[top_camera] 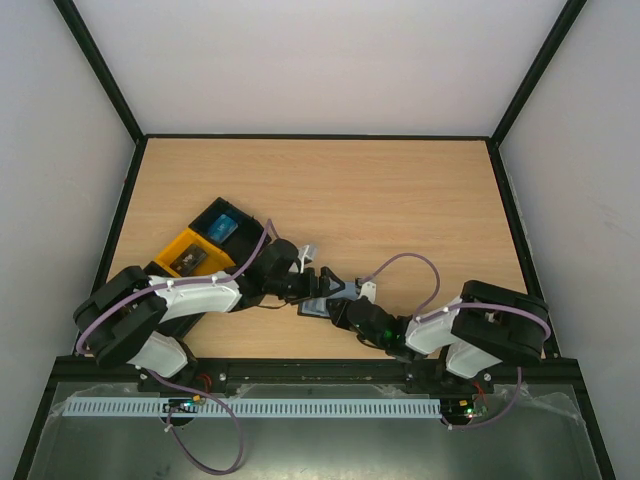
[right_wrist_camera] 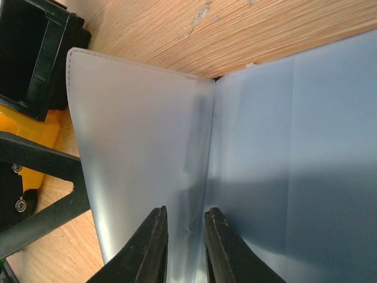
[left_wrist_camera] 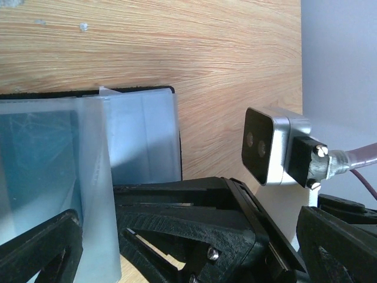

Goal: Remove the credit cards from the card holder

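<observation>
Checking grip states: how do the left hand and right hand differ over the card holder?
Opening: the left hand is spread wide, while the right hand has its fingers nearly together, with only a narrow gap.
Contact: the right hand has both fingers on one side of the raised translucent flap of the card holder. The left hand grips nothing, its fingers far apart with the flap standing near one.
Shared: both have black fingers and are down at the card holder.

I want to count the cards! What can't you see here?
- Right wrist view: whether the right gripper grips the pocket panel is unclear.
- Both wrist views: the cloudy panel blurs whatever is inside.
- Top view: the left arm and right arm cover most of the card holder and part of the trays.
</observation>
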Robot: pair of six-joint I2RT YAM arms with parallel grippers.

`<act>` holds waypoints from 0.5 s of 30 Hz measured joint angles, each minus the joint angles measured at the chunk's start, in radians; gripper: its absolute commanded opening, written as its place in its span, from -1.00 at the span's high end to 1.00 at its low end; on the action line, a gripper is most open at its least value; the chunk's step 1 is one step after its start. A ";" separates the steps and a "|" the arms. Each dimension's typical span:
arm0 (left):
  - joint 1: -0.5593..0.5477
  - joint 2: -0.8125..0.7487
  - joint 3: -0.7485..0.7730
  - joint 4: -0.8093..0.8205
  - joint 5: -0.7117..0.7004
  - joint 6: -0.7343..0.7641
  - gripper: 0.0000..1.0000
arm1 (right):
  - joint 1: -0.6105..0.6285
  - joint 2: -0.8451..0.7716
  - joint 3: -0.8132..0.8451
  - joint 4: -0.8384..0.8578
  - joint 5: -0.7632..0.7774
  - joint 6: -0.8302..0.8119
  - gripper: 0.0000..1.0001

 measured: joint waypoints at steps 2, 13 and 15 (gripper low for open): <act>-0.001 0.000 0.000 0.011 0.001 -0.007 -0.99 | 0.000 -0.010 -0.002 -0.007 0.000 0.000 0.55; -0.004 0.002 0.000 0.047 0.006 -0.036 -0.99 | 0.000 -0.180 -0.051 -0.131 0.031 0.000 0.28; -0.008 0.006 0.000 0.064 0.013 -0.048 -0.99 | 0.000 -0.249 -0.069 -0.173 0.042 0.004 0.24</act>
